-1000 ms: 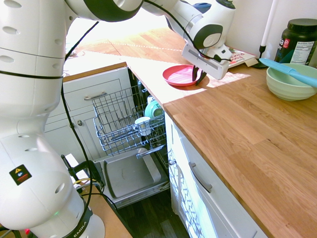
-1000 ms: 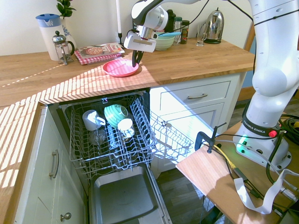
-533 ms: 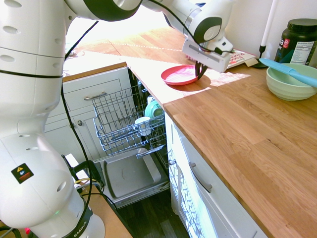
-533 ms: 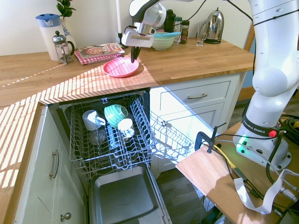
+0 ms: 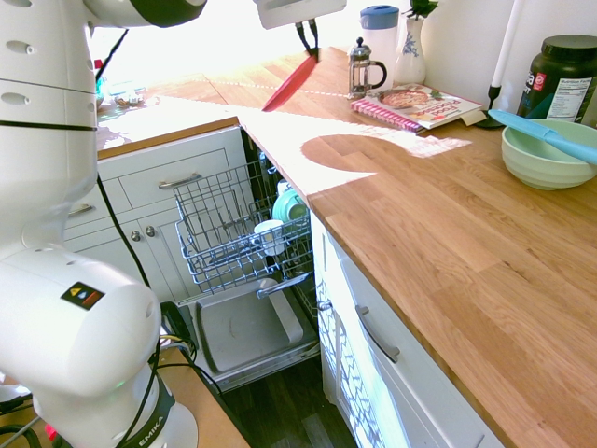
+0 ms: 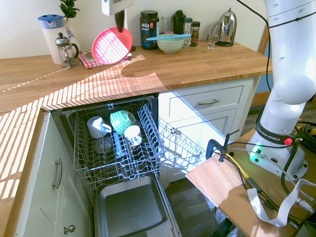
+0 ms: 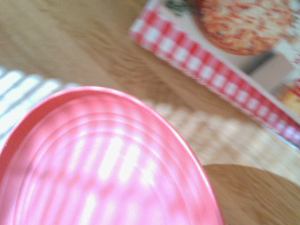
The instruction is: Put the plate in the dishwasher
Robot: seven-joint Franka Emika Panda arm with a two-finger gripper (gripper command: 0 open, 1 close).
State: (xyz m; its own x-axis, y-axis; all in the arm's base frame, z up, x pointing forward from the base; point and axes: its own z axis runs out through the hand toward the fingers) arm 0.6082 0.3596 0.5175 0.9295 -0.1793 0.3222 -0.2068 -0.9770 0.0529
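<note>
here the small round pink-red plastic plate (image 6: 112, 45) hangs in the air above the wooden countertop (image 5: 448, 233), tilted steeply, pinched at its upper rim by the white arm's dark two-finger gripper (image 6: 120, 22), which is clenched on that edge. in the first exterior view the plate (image 5: 289, 82) shows nearly edge-on as a thin red sliver below the fingers. its lower rim is clear of the worktop, with open space under it and its round shadow lying on the wood. near it on the counter lie a red-checked cookbook (image 5: 417, 103), a glass french press (image 6: 64, 49) and a white jug with a blue lid (image 6: 51, 36); the book's near edge sits just beyond the plate in the wrist view (image 7: 211, 75). further along stands a pale green bowl (image 5: 547, 154) with a blue utensil across its rim. below the counter's edge the built-in dishwasher (image 6: 118, 163) stands open, its grey wire rack (image 6: 116, 143) pulled out and its grey door (image 6: 133, 210) dropped flat. cups and a teal bowl fill the rack's back half; the front rows of tines are free.
</note>
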